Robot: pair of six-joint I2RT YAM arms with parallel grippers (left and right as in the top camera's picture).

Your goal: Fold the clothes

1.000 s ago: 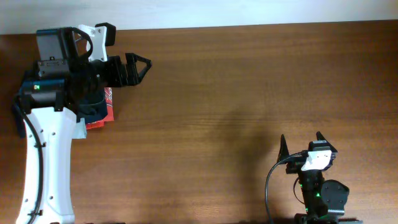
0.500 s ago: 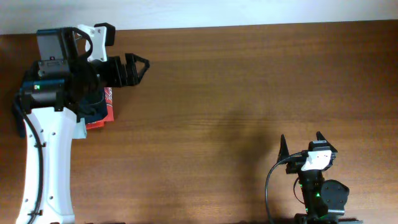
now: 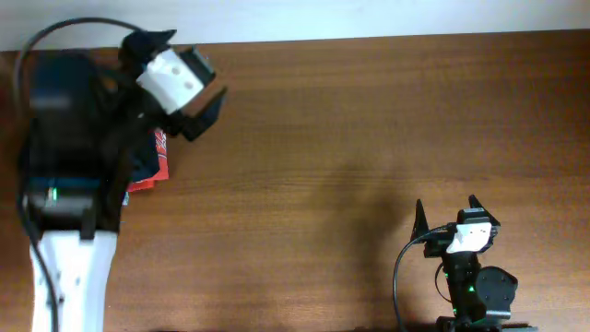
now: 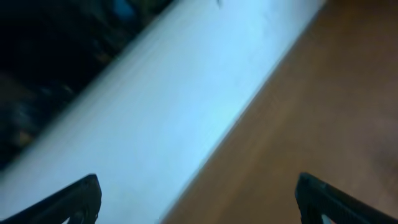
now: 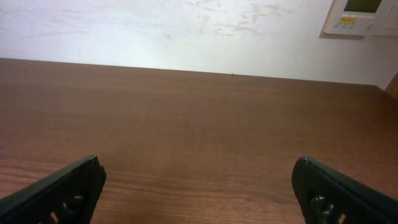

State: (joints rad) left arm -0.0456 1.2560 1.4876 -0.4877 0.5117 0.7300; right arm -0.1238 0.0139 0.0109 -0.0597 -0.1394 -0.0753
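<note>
We do not see the shirt in any view. The only cloth showing is a pile point(image 3: 162, 166) with red-orange and navy in it, at the table's point(image 3: 369, 138) far-left corner and half hidden under the left arm point(image 3: 69, 175). We cannot tell whether the shirt lies under that arm.

The left gripper point(image 3: 198, 63) hangs over the same corner, its fingers point(image 4: 81, 199) spread wide and holding nothing. Its wrist view is smeared and shows wall, wood and a dark cluttered area. The right gripper point(image 3: 446, 207) sits at the table's near edge, right of centre, with fingers point(image 5: 68, 193) likewise spread and empty, facing bare wood.

We judge the step to be fetching the shirt, so finding it comes first. To do that well:
- We tilt the left wrist down until its view shows cloth.
- We choose black fabric, not the coloured pieces.
- We pinch near a shoulder or the collar, gathering few layers so the rest drapes free.
- We carry it to the table's bare middle, where the right gripper can take the opposite shoulder and spread it flat.

The main risk is dragging the coloured pieces along.
</note>
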